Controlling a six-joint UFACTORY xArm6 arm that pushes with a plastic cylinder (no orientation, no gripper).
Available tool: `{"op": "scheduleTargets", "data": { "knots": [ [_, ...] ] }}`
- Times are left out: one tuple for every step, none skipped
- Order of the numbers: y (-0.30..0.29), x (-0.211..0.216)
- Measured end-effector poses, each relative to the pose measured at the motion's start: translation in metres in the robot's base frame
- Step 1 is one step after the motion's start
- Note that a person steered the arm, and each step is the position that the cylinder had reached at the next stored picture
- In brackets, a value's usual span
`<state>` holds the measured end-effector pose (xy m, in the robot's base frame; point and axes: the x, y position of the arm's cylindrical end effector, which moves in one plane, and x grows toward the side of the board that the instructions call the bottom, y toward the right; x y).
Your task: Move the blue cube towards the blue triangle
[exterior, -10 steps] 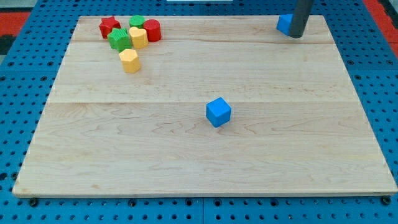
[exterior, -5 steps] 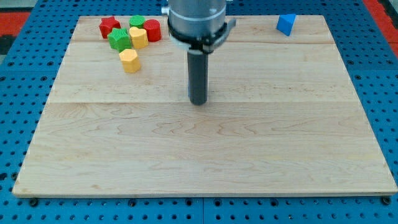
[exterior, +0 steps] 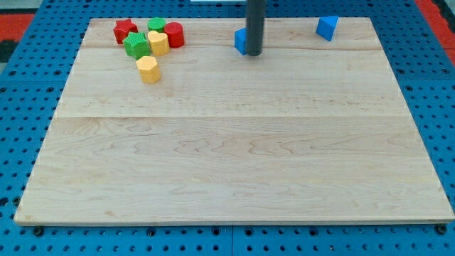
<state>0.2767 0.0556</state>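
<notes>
One blue cube sits far, touching the tip on its left; the rod has no jaws. Pushing from here risks driving it left, away from the blue triangle

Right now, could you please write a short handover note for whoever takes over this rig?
My tip is down near the view's top edge, in front of the blue cube, covering most of it.
The blue triangle sits further to the view's right, clearly apart from the cube.
Done: cube is in the triangle's row.
Left: push it rightward to the triangle.
</notes>
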Motion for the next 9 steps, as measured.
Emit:
{"op": "scheduleTargets", "data": {
  "knots": [
    [-0.062, 0.003],
    [-0.072, -0.015],
    [-0.065, -0.036],
    [-0.029, -0.053],
    [-0.04, -0.059],
    [-0.016, -0.073],
    [0.019, -0.062],
    [0.025, -0.057],
    [0.007, -0.02]
  ]
}}
